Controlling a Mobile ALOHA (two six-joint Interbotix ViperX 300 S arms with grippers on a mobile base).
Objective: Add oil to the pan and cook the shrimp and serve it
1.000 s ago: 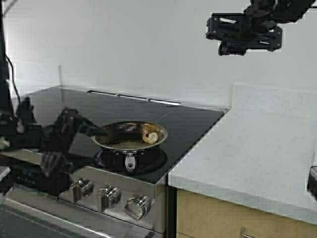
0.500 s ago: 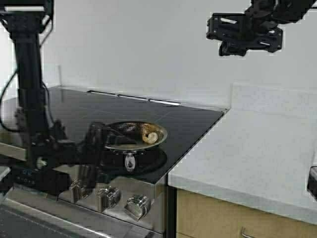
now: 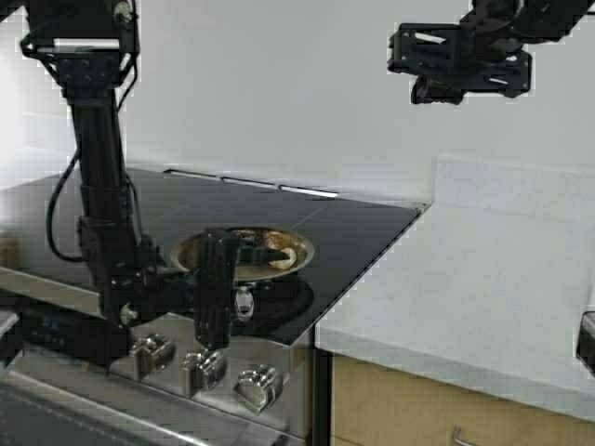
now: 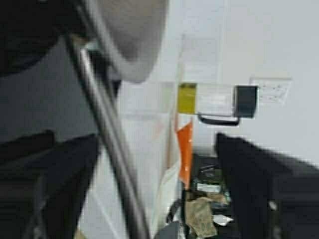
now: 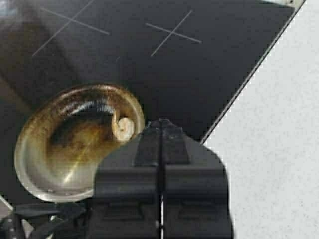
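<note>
The left arm had swung in across the front of the stove (image 3: pixel 232 200) since a moment before, and the left gripper (image 3: pixel 216 288) now stood at the near rim of the pan (image 3: pixel 244 255), its fingers covering the pan's handle; they had not closed on it. The pan itself sat where it had been, on the front burner, with the shrimp (image 3: pixel 282 259) lying at its right side. The right gripper (image 3: pixel 460 63) hung high above the stove's right edge, unmoved, its fingers pressed together on nothing.

From the right wrist the pan's browned inside (image 5: pixel 75 144) showed from above, with the curled shrimp (image 5: pixel 123 127) near the rim closest to the white counter (image 5: pixel 279 124), and the closed fingers were plain. The left wrist saw instead the pan's steel underside (image 4: pixel 132 37) close up and, beyond it, the oil (image 4: pixel 187 98) in its clear jug (image 4: pixel 217 99), far from the pan.
</note>
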